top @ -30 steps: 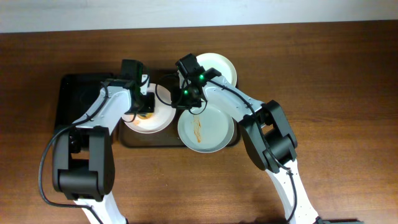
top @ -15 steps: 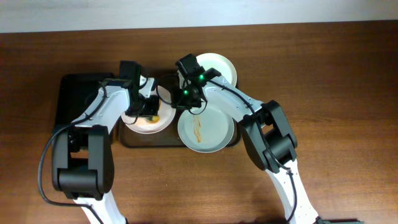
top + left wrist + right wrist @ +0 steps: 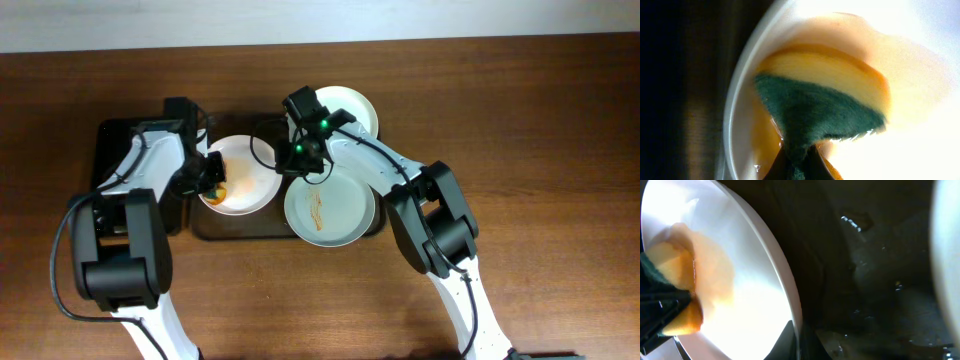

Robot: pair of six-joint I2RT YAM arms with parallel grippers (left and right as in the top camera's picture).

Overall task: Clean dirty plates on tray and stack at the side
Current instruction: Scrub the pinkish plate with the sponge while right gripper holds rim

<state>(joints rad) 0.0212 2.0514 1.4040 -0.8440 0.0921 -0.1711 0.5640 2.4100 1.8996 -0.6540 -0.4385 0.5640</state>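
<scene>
You are risking a plate slip. The left gripper [image 3: 213, 183] is pressing the sponge [image 3: 825, 95] near the outer rim of the left plate [image 3: 245, 175], and this off-centre load could be tipping or sliding that plate across the tray [image 3: 205, 228]. The left fingers are clamping the sponge at its green scrub layer.

The right gripper [image 3: 290, 168] appears to be pinching the opposite rim of the same plate. If that pinch is loosening, the plate will be turning under the stroke. Orange residue is lying close to the rim under the sponge and may be getting pushed over onto the tray.

The tray is holding the left plate, which is bearing an orange smear, and the front plate [image 3: 330, 207], which is carrying orange-brown streaks at its centre. The rear plate [image 3: 355, 105] is looking clean; you cannot tell whether it is sitting on the tray or beside it.
</scene>
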